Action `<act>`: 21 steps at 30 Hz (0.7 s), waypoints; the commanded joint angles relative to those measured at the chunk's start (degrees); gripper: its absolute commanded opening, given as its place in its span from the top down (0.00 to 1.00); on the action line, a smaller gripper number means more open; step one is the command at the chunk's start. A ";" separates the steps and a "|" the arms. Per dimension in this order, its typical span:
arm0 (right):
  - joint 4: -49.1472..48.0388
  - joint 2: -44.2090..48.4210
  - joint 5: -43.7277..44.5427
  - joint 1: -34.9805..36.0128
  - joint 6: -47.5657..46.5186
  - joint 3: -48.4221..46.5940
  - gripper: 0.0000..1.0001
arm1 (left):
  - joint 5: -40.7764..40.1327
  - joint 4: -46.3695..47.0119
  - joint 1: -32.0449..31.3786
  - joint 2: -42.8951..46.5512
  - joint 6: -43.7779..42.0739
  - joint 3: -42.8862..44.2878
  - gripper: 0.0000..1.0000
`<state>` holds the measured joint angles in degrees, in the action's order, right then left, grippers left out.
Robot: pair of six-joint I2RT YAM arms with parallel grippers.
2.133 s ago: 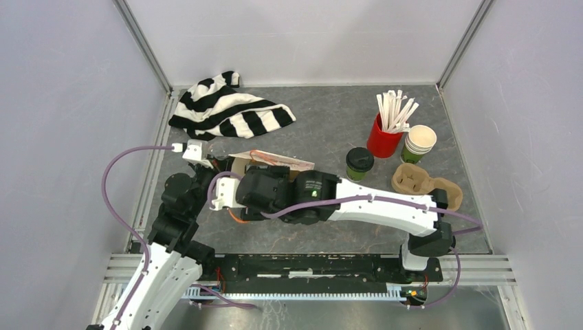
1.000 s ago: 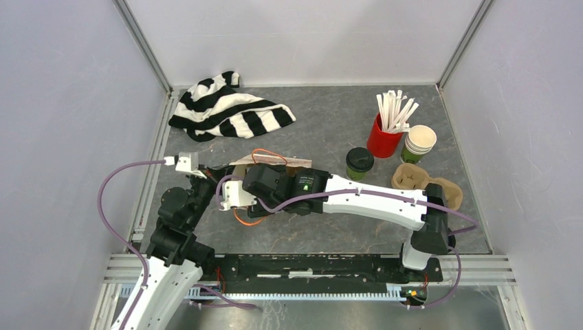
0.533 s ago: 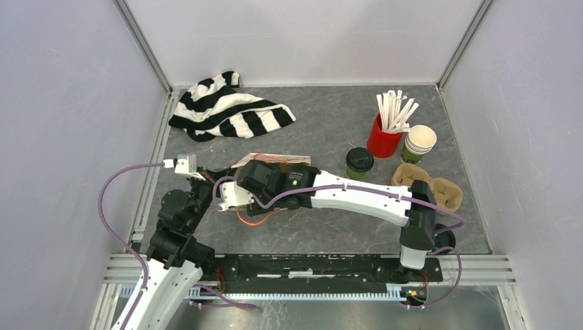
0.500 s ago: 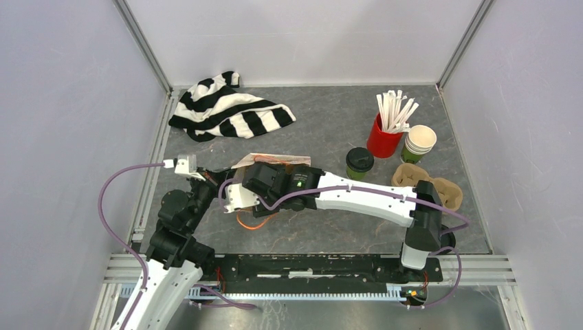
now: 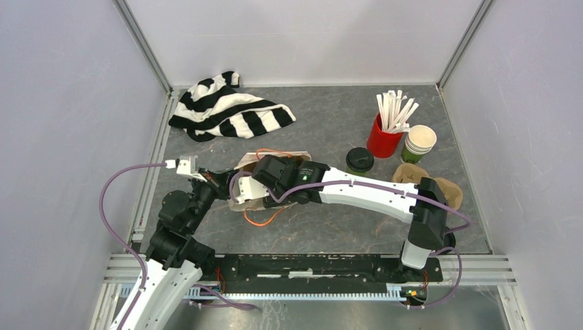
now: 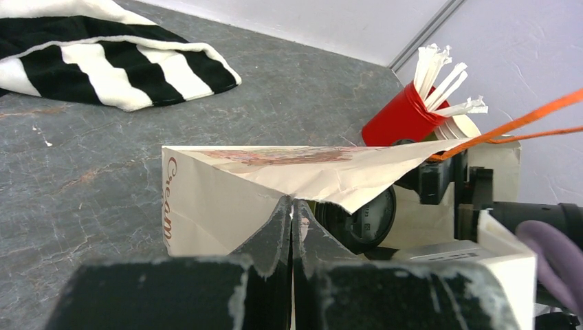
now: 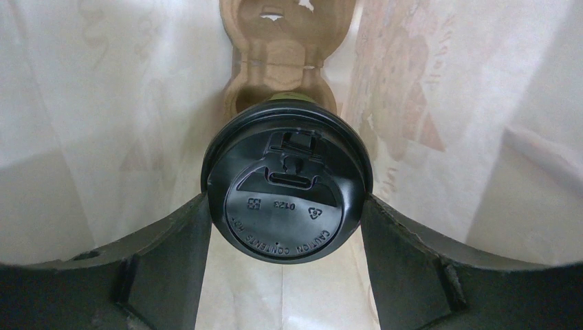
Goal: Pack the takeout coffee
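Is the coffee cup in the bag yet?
In. White bag walls surround the cup, gripped by the right end effector over a carrier.

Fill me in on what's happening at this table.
The left gripper is shut on the rim of a paper bag, holding its mouth open. The right gripper reaches inside the bag, clamped on a lidded coffee cup by its black lid, right over a cardboard carrier lying in the bag. The second lidded cup stands on the table beside the red cup of sticks, not yet packed.
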<state>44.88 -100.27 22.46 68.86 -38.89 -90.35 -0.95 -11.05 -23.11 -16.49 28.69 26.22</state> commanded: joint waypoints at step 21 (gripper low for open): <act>-16.55 1.83 -3.48 -4.92 -1.49 8.81 0.79 | 0.69 -2.05 -1.54 -0.94 2.35 1.29 0.98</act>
<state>32.93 -98.67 19.05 64.31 -40.40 -82.41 -0.91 -11.75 -24.38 -16.78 28.71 26.22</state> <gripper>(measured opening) 0.785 0.025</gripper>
